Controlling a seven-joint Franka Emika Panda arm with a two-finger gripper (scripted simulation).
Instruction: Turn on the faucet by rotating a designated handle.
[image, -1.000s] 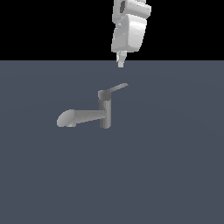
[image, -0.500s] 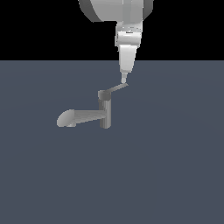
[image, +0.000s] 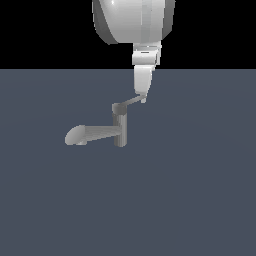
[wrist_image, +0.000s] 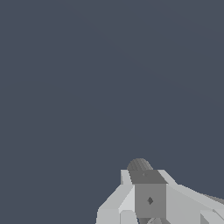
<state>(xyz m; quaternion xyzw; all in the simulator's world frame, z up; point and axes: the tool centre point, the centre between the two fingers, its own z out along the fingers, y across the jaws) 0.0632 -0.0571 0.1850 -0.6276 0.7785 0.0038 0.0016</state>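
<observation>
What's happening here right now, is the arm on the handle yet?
A single Panda arm is working on a small grey faucet on a flat grey surface. Its gripper sits at the outer end of the thin handle, apparently touching it. Whether the fingers are open or shut cannot be told from these views. The spout points toward the exterior view's left.

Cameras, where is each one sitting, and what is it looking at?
Exterior view: off the arm, looking across the grey floor at the faucet, its handle and the white arm coming down from above, gripper at the handle's far end.
Wrist view: on the wrist, looking down past the gripper at bare floor; a grey rounded end shows just beyond it.
Shared: the gripper and the floor.
</observation>
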